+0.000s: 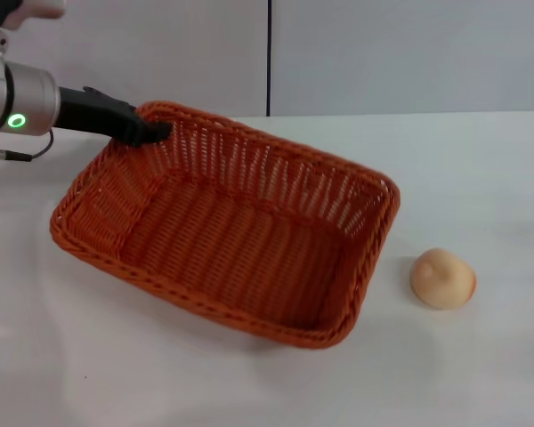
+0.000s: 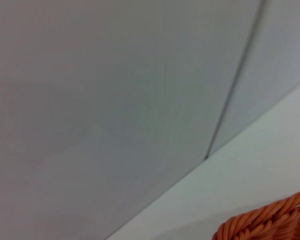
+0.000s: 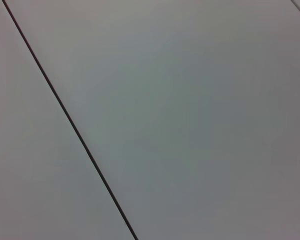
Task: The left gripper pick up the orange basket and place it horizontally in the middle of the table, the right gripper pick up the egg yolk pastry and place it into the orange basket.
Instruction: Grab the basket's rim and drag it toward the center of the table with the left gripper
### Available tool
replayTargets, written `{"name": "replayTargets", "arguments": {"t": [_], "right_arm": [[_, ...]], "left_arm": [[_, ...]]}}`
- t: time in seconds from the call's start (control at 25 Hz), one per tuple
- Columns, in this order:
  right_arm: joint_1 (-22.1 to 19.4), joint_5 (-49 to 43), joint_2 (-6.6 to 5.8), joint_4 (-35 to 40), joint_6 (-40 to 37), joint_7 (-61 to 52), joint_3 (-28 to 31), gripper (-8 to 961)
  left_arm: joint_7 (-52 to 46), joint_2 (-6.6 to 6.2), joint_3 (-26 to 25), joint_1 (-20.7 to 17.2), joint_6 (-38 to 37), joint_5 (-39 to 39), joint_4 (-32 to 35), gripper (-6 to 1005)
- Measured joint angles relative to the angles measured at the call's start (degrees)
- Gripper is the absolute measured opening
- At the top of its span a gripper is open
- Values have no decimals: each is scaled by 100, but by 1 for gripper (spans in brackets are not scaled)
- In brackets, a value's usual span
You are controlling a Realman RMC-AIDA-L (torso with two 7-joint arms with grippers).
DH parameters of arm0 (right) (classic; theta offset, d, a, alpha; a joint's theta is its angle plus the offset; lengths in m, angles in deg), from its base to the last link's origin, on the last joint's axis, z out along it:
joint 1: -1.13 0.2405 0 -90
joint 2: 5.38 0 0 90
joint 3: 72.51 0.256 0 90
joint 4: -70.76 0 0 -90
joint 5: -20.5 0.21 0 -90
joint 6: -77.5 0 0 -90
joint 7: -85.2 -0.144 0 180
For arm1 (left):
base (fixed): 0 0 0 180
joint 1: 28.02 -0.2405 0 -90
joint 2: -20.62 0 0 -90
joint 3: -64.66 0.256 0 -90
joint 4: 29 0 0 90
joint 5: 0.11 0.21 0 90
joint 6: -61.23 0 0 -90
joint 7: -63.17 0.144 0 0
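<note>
The orange basket [image 1: 276, 173] lies at an angle on the white table [image 1: 481, 178], left of centre, and its inside holds nothing. My left gripper [image 1: 148, 132] reaches in from the far left and is closing on the basket's far-left rim. In the left wrist view only a bit of the braided rim [image 2: 270, 222] shows. The egg yolk pastry [image 1: 442, 277] sits on the table to the right of the basket, a short gap from its near right corner. My right gripper is out of view.
A pale wall with a dark vertical seam [image 1: 269, 53] stands behind the table's far edge. Bare tabletop lies in front of the basket and around the pastry.
</note>
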Motion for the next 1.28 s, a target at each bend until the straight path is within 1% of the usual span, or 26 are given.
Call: {"name": "replayTargets", "arguments": {"t": [0.16, 0.36, 0.4, 0.52, 0.56, 0.6, 0.64, 0.72, 0.8, 0.92, 0.96, 1.04, 1.08, 1.12, 1.16, 1.2, 1.28], "right_arm": [[0, 0, 1, 0, 53, 0, 0, 589], [0, 0, -5, 0, 68, 0, 0, 589], [0, 0, -5, 0, 68, 0, 0, 589], [6, 0, -6, 0, 75, 0, 0, 589], [14, 0, -7, 2, 88, 0, 0, 589], [27, 0, -8, 6, 101, 0, 0, 588], [33, 0, -8, 10, 118, 0, 0, 588], [50, 0, -9, 16, 140, 0, 0, 588], [68, 1, -9, 17, 164, 0, 0, 588], [116, 1, -9, 18, 223, 0, 0, 589], [133, 1, -9, 19, 248, 0, 0, 589], [178, 1, -9, 27, 311, 0, 0, 588], [229, 1, -9, 32, 371, 0, -1, 588], [229, 1, -9, 32, 371, 0, -1, 588], [261, 0, -9, 35, 403, 0, -3, 588], [283, 1, -9, 35, 429, 0, -5, 588], [349, 1, -11, 35, 516, 0, -9, 588]], "left_arm": [[-577, 6, 85, -142, -167, 7, 436, 334], [-577, 6, 85, -142, -167, 7, 436, 295], [-739, 8, 109, -192, -239, -4, 580, 287], [-739, 8, 109, -192, -239, -4, 580, 243], [-1851, 15, 127, -535, -748, -24, 1505, 228], [-1851, 15, 127, -535, -748, -24, 1505, 214], [-2196, 15, 127, -698, -886, -52, 1771, 199], [-2196, 15, 127, -698, -886, -52, 1771, 198], [-2456, 15, 127, -1080, -1134, -338, 2096, 197], [-2473, 15, 127, -1127, -1170, -377, 2129, 196], [-2542, 15, 127, -1307, -1272, -470, 2240, 195], [-2603, 15, 127, -1469, -1360, -546, 2316, 200], [-2603, 15, 127, -1469, -1360, -546, 2316, 203], [-2624, 15, 127, -1609, -1426, -670, 2351, 205], [-2624, 15, 127, -1609, -1426, -670, 2351, 208], [-2648, 15, 127, -1704, -1443, -763, 2360, 210], [-2648, 15, 127, -1704, -1443, -763, 2360, 216]]}}
